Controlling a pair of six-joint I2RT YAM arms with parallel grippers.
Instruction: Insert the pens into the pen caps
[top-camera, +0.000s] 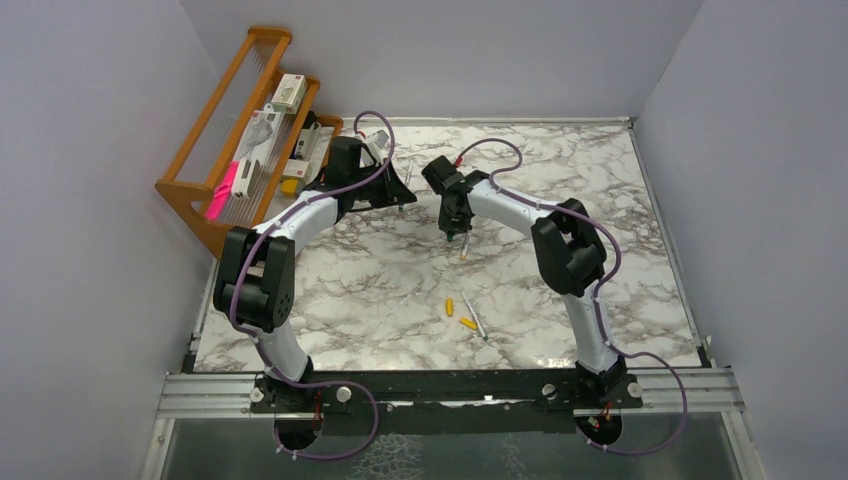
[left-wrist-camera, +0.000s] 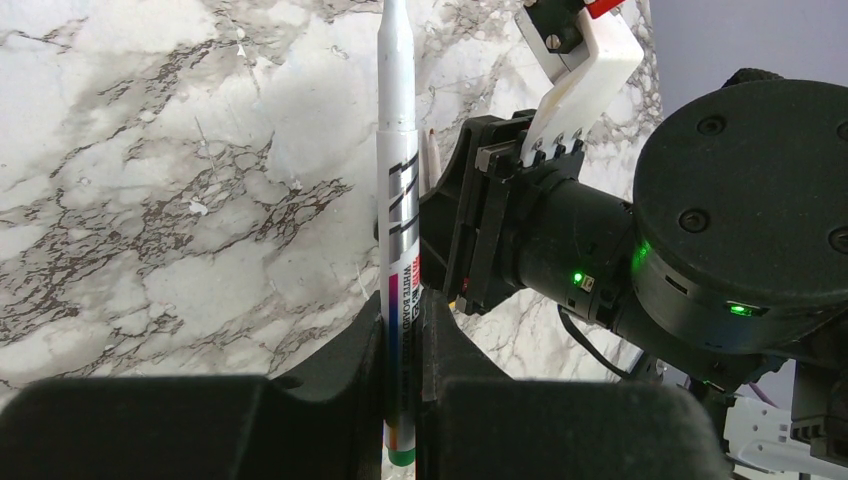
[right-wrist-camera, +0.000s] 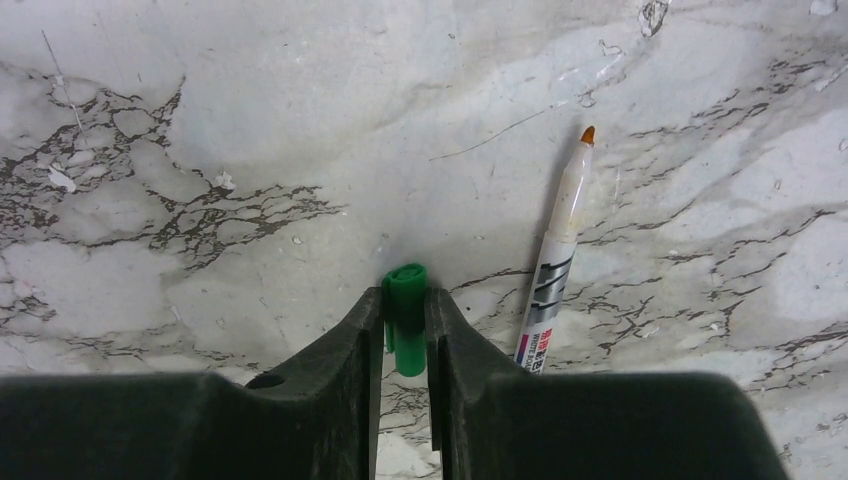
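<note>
Two robot arms lean in over a marble-patterned table (top-camera: 330, 300), their ends near each other towards the far side. The left gripper (left-wrist-camera: 402, 330) has its jaws pressed tight on a green-ended pen (left-wrist-camera: 398, 180), gripping the barrel just above the green end, so most of the pale body sticks out ahead of the fingers, in the air over the table. The right gripper (right-wrist-camera: 404, 325) has its jaws narrowed onto a green cap (right-wrist-camera: 405, 300), pinched across its sides low over the marble, with one end poking past the fingertips; I cannot tell whether that is the open end. Just beside it an orange-tipped pen (right-wrist-camera: 557, 255) lies flat and uncapped. Nearer the arm bases, one orange cap (top-camera: 449, 306) and a second orange cap (top-camera: 467, 323) lie close together, with a third pen (top-camera: 475, 318) just beside them. A wooden rack (top-camera: 190, 150) holding boxes and a pink marker (top-camera: 222, 190) leans at the far left, apart from the job. Pens and caps look like light, stiff, smooth plastic, so I would expect them to slide or swivel in a pinch rather than bend. With so much pen overhanging, a slight twist at the grip would likely swing the tip wide; a hold nearer the middle should steady it. The cap is best held across its sides with its mouth left free, and it probably needs a straight, firm push to seat
</note>
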